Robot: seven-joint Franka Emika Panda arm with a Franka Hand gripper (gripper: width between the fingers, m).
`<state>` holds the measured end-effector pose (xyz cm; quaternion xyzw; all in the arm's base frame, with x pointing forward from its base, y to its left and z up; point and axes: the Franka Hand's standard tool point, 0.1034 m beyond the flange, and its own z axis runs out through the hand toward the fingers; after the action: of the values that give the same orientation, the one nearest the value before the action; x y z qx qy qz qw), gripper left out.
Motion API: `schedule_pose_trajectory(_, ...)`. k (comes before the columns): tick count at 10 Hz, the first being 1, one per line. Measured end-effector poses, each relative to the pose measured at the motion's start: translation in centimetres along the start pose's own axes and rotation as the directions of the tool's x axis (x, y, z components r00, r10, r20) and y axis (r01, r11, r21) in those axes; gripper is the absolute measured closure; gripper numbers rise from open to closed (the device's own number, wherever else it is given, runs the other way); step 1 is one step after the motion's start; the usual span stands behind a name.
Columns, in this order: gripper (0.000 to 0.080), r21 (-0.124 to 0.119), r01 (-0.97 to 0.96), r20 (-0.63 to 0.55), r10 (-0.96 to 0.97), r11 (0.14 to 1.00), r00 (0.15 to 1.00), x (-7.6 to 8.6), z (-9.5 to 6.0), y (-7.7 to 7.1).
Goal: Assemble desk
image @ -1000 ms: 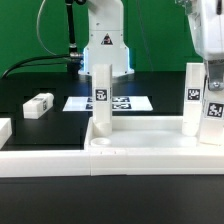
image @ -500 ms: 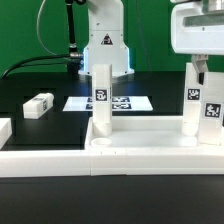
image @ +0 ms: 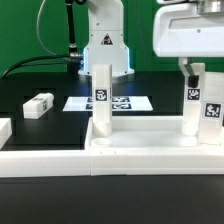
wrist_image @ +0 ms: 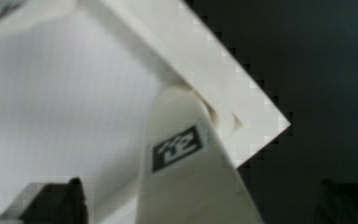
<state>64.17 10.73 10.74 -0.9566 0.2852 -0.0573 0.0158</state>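
From my console, the white robot arm (image: 190, 30) hangs over the white plastic model desk (image: 150, 141). By my reading the model lies upside down, its wide rimmed tray top (wrist_image: 51, 100) turned so the legs can go in from above. Three square white post legs with black-and-white tags stand upright on the tray top. The lone leg (image: 101, 100) is at the end toward the exterior view's left. The farther leg (image: 192, 108) and the nearer leg (image: 213, 125) stand close together at the end toward the exterior view's right.

Behind the tray top lies the flat marker board (image: 130, 103). Well off the tray top toward the exterior view's left, a loose leg (image: 38, 104) of the same kind lies on its side, apparently waiting its turn.

The hand (image: 195, 70) hovers at the tops of the paired legs, open and holding nothing. The wrist view shows its dark fingertips (wrist_image: 51, 203) spread wide, with a tagged leg standing free between them at a corner of the tray top. Which leg of the pair that is, I cannot tell. I judge it not yet screwed tight, and this same leg the next to grip and turn.
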Motion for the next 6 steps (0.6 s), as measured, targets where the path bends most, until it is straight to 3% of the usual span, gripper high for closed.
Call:
schedule_pose_trajectory(2, 0.0151, -0.002, 0.107, -0.020, -0.107, 0.994, 0.994, -0.17, 0.44, -0.52)
schedule_pose_trajectory(3, 0.0261, -0.002, 0.097, -0.021, -0.097, 0.995, 0.995, 0.02, 0.37, -0.38)
schedule_pose_trajectory(4, 0.0428, -0.002, 0.067, -0.021, -0.067, 0.998, 0.998, 0.02, 0.38, -0.38)
schedule_pose_trajectory(5, 0.0428, -0.001, 0.037, -0.021, -0.037, 0.999, 0.999, 0.04, 0.39, -0.33)
schedule_pose_trajectory(6, 0.0512, 0.000, -0.032, -0.021, 0.032, 0.999, 0.999, 0.09, 0.39, -0.28)
